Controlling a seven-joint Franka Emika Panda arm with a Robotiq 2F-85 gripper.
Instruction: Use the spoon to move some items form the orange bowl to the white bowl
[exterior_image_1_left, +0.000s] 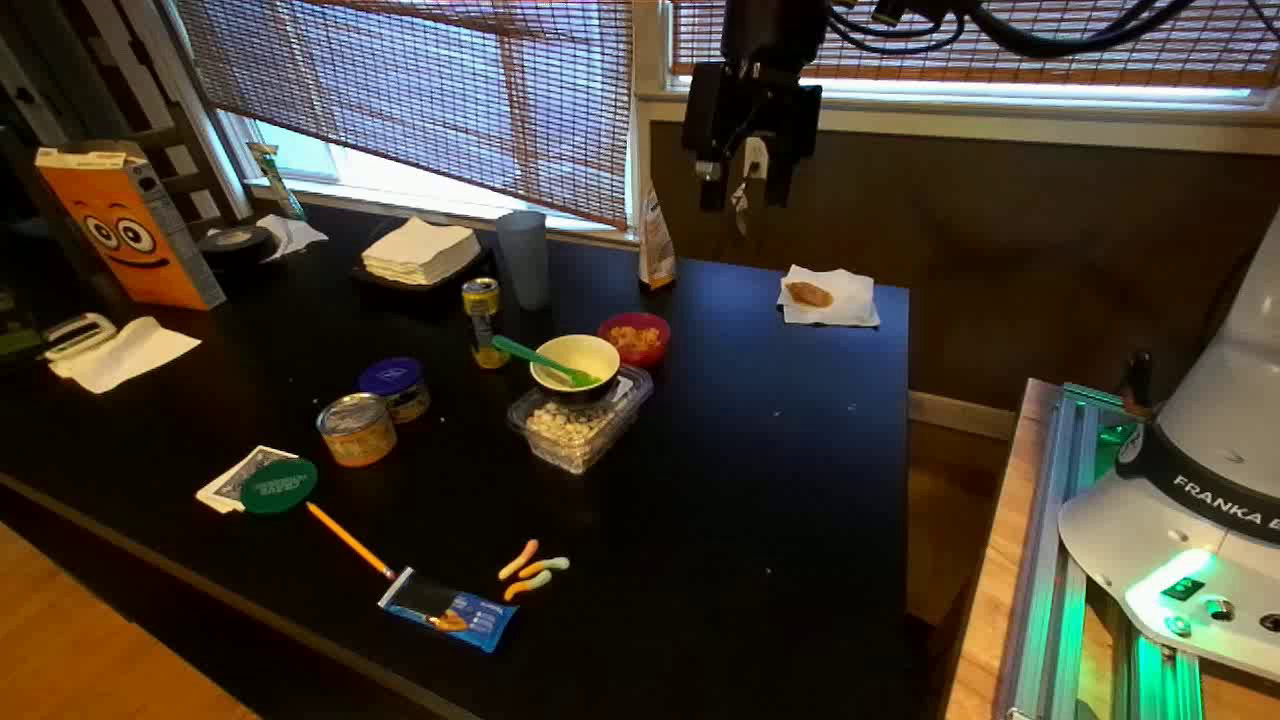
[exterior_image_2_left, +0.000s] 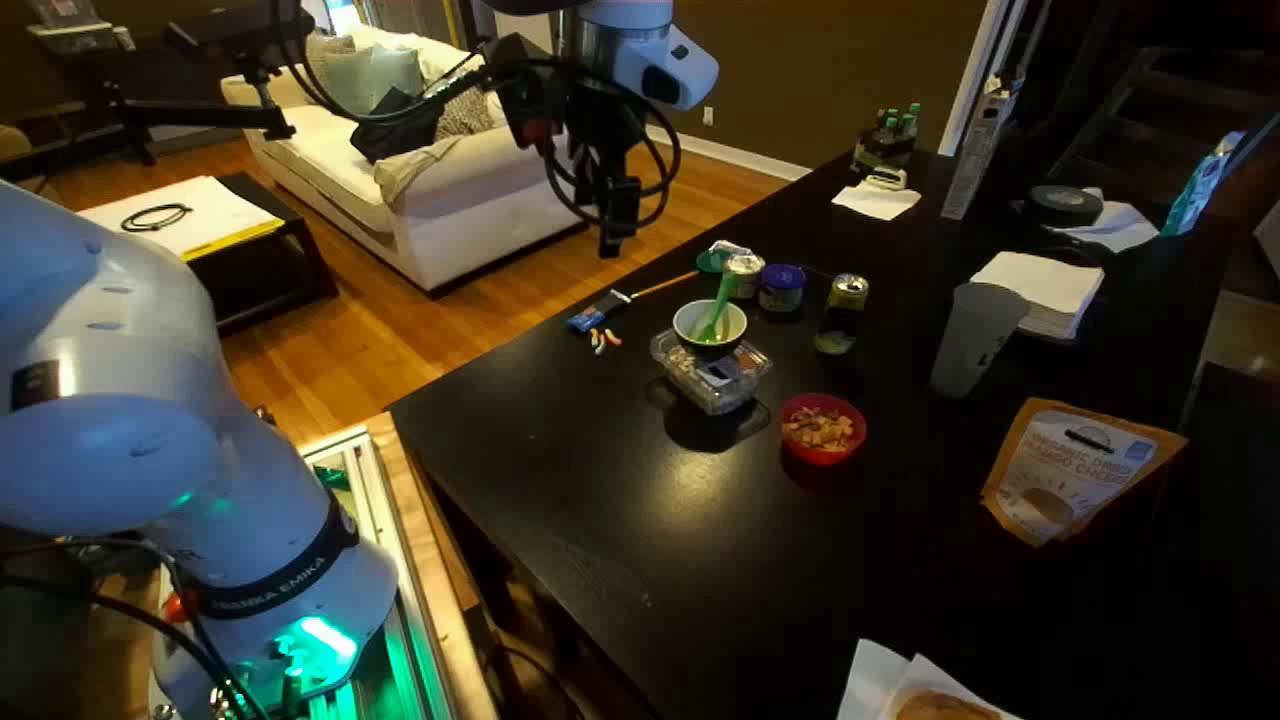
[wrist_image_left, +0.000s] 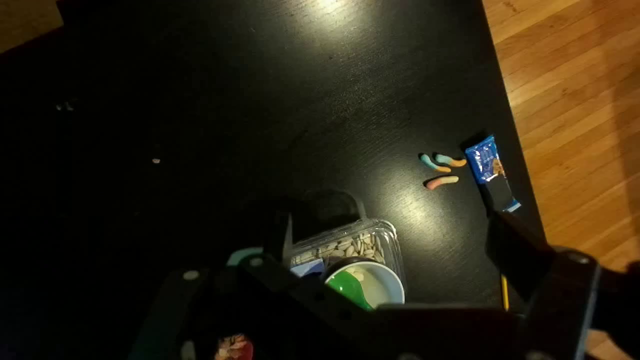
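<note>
Wrist view is dark along its lower part, where the claw (exterior_image_1_left: 746, 196) covers the handle of the green spoon (wrist_image_left: 349, 289) and all but a scrap of the orange bowl (wrist_image_left: 245, 352); the white bowl (wrist_image_left: 382, 280) is partly covered, with a few pale pieces (wrist_image_left: 356, 274) inside. In an exterior view the claw hangs high, fingers (exterior_image_1_left: 778, 185) spread apart, and a small pale shape (exterior_image_1_left: 740, 212) behind their gap is too unclear to name. Where cables (exterior_image_2_left: 677, 155) loop around it, the claw is seen edge-on and its spread cannot be read. In both exterior views the white bowl sits on a clear plastic box (exterior_image_2_left: 715, 395) of pale seeds (exterior_image_1_left: 565, 425), hiding part of it, and the spoon leans in that bowl, its handle out over the rim. The orange bowl, with orange-brown pieces (exterior_image_2_left: 820, 430) in it, stands on the black table (exterior_image_1_left: 760, 480) near the box; in an exterior view the white bowl overlaps its edge. Around them stand a drink can (exterior_image_2_left: 842, 315), a cup (exterior_image_2_left: 975, 340), a blue-lidded tub (exterior_image_1_left: 394, 385) and a metal-lidded tub (exterior_image_2_left: 750, 282), which the spoon's handle crosses in an exterior view. A napkin (exterior_image_2_left: 868, 685) with brown food (exterior_image_2_left: 940, 707) runs off the bottom edge in an exterior view.
</note>
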